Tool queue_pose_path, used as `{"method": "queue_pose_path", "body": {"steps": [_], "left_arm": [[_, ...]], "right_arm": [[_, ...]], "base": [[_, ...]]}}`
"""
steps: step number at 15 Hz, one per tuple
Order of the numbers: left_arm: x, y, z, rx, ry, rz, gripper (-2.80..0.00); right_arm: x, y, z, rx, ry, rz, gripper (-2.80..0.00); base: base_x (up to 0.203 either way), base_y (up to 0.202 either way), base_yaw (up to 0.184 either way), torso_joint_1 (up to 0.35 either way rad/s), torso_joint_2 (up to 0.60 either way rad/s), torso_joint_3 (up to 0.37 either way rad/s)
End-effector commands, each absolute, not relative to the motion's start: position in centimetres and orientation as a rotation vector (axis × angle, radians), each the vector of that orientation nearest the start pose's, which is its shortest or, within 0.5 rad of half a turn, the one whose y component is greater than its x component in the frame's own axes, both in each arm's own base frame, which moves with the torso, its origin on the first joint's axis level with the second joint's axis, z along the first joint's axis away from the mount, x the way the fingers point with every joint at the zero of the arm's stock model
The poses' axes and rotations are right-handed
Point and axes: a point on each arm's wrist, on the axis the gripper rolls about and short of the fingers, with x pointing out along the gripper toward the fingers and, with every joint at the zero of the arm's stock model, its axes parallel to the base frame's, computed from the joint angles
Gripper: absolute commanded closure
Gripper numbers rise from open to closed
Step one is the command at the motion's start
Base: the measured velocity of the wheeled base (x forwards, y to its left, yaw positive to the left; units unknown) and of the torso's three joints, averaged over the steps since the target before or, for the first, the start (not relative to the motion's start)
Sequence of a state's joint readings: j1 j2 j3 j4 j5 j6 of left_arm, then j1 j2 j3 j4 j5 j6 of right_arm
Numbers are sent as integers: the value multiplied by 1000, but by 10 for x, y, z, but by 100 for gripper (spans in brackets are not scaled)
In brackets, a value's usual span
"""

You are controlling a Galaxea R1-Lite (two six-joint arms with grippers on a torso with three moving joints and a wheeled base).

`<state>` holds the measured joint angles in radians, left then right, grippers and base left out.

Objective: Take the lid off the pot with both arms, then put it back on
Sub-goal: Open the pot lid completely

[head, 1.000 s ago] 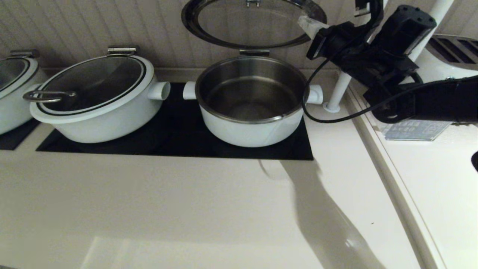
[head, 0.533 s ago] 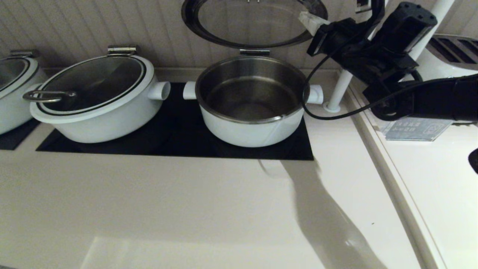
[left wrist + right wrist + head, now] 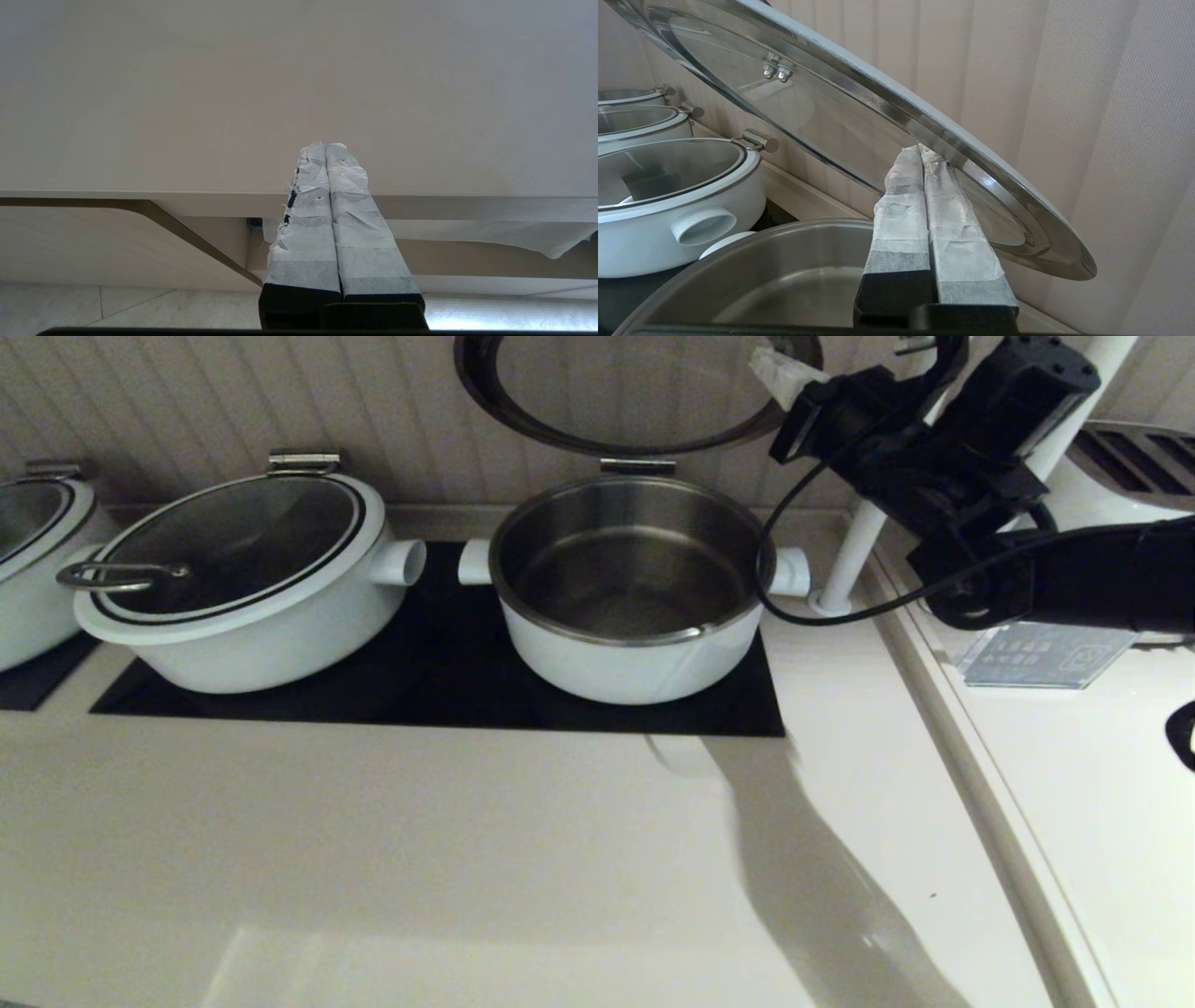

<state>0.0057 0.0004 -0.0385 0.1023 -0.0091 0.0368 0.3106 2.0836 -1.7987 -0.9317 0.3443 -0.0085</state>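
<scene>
Right gripper [image 3: 921, 151], fingers pressed together and holding nothing, props the lid [image 3: 859, 107] under its rim, tilted open at the pot's [image 3: 630, 588] 12 o'clock. Glass and steel: likely heavy, slippery, fragile; the handle near the rim gives surer hold. Left gripper [image 3: 325, 148], closed and empty, is parked off the tabletop.

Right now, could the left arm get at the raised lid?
Probably not readily. The left claw is shut over bare counter and out of the head view, while the right claw, shut, already touches the underside of the lid.
</scene>
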Motion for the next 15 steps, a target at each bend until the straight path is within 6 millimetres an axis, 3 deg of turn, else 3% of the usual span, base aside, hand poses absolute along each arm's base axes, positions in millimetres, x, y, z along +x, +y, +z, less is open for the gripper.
{"method": "queue_pose_path", "body": {"steps": [1,8,15], "left_arm": [[-26,0,76,36,64,-4,0],[-26,0,76,36,63,-4,0],[-26,0,76,36,64,-4,0]], "right_arm": [[393,134,348,-21,-674,632,0],[394,135,361,-21,-735,628,0],[397,136,359,-21,-733,628,0]], "base": [[0,0,0,0,0,0],[0,0,0,0,0,0],[0,0,0,0,0,0]]}}
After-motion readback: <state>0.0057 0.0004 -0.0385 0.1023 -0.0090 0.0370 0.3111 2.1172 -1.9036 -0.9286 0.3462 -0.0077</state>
